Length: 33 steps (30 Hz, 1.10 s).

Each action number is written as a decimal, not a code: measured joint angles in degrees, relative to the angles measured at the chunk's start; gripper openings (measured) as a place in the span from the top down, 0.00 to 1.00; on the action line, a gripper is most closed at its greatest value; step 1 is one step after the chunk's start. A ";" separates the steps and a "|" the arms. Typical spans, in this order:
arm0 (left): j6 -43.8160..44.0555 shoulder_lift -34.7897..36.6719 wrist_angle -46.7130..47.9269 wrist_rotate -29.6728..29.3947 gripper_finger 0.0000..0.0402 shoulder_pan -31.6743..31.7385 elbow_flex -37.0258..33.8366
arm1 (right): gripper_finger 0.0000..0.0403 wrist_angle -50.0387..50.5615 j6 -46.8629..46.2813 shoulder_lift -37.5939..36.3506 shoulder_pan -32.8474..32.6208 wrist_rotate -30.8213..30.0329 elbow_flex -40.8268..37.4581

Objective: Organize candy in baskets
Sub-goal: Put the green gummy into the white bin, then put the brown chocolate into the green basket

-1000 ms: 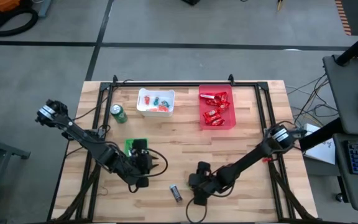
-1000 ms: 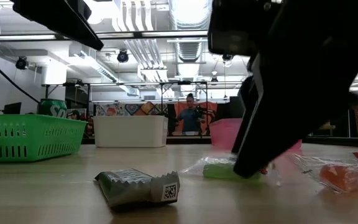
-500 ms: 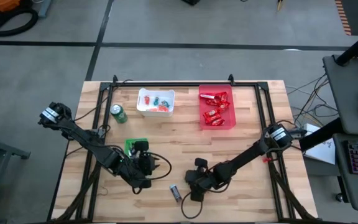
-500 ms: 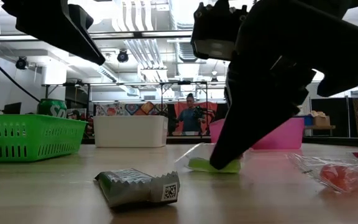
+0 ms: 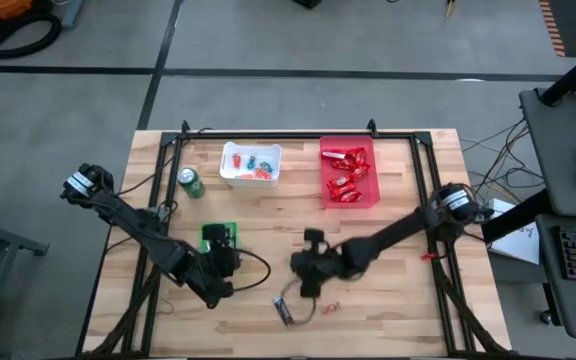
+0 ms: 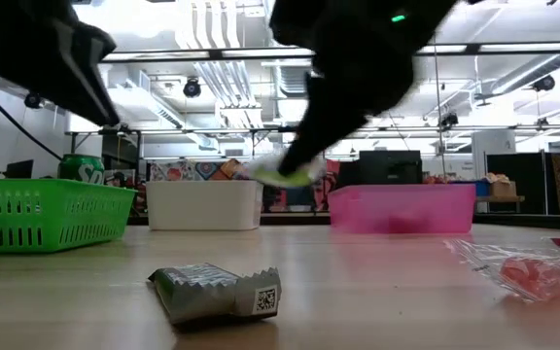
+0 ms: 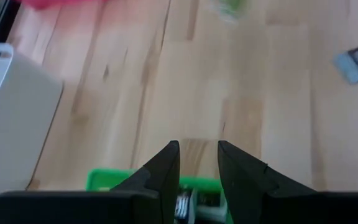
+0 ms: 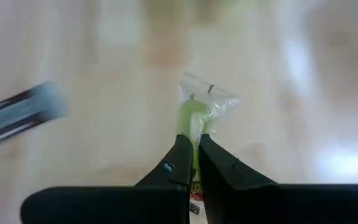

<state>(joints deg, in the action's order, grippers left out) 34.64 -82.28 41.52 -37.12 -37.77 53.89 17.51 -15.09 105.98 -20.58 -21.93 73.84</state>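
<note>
Three baskets stand on the bench (image 5: 398,250): white (image 5: 236,176), red (image 5: 370,192), green (image 5: 208,233). The right hand (image 8: 193,163) is clamped on one green candy (image 8: 194,118), held above the bench; one silver bar (image 6: 217,293) and one orange piece (image 6: 533,274) lie loose. The left hand (image 7: 198,167), fingers apart, hangs over the green basket, which its arm half hides from above.

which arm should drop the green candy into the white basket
Probably the right: the right gripper is shut on the green candy, lifted off the table. The left gripper hovers over the green basket.

Three baskets (image 5: 251,163) stand behind a bar (image 5: 284,310), seemingly between both arms
</note>
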 joint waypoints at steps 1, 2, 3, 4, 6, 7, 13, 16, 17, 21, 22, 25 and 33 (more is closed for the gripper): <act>0.90 0.11 1.11 0.00 0.77 -0.16 0.00 | 0.97 -0.32 2.39 -0.59 1.48 -1.28 0.00; 1.60 0.22 1.97 0.00 0.77 -0.42 0.00 | 0.97 -0.53 4.83 -1.12 3.15 -2.45 0.00; 2.01 0.37 2.75 0.00 0.77 -0.53 0.00 | 0.97 -0.93 6.80 -1.52 5.07 -3.35 0.00; 2.13 0.53 3.38 -0.02 0.77 -0.75 0.00 | 0.97 -1.98 8.80 -1.70 7.26 -3.65 0.00; 2.05 0.82 3.94 -0.37 0.77 -1.25 0.00 | 0.97 -5.03 11.85 -1.71 11.75 -3.65 0.00; 2.05 1.04 4.57 -0.99 0.77 -1.60 0.00 | 0.97 -6.67 12.73 -1.68 14.04 -3.63 -0.02; 5.09 4.13 10.95 -4.90 0.77 -4.52 -0.01 | 0.97 -20.50 12.36 -0.93 26.91 -3.53 -0.02; 6.37 6.03 11.72 -9.77 0.77 -6.27 -0.06 | 0.97 -26.81 11.63 -0.88 31.79 1.01 -0.02; 6.44 6.62 11.66 -11.20 0.77 -6.86 -0.13 | 0.97 -28.81 11.48 -0.88 33.24 3.77 -0.02; 6.44 8.48 11.59 -15.96 0.77 -7.86 -0.28 | 0.96 -33.02 10.70 -0.88 36.95 9.50 -0.02; 6.44 8.69 11.53 -16.69 0.77 -7.86 -0.28 | 0.95 -33.29 11.02 -0.88 37.35 9.69 -0.02; 6.42 8.96 11.38 -18.62 0.77 -7.86 -0.31 | 0.90 -33.11 11.66 -0.88 37.58 10.43 -0.02; 6.43 8.28 10.01 -20.44 0.77 -7.84 -0.39 | 0.70 -32.80 11.88 -0.88 36.86 10.51 -0.02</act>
<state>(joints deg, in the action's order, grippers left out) 41.07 -74.00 51.53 -57.56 -45.60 53.49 -15.29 -3.21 105.10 16.28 -11.42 73.82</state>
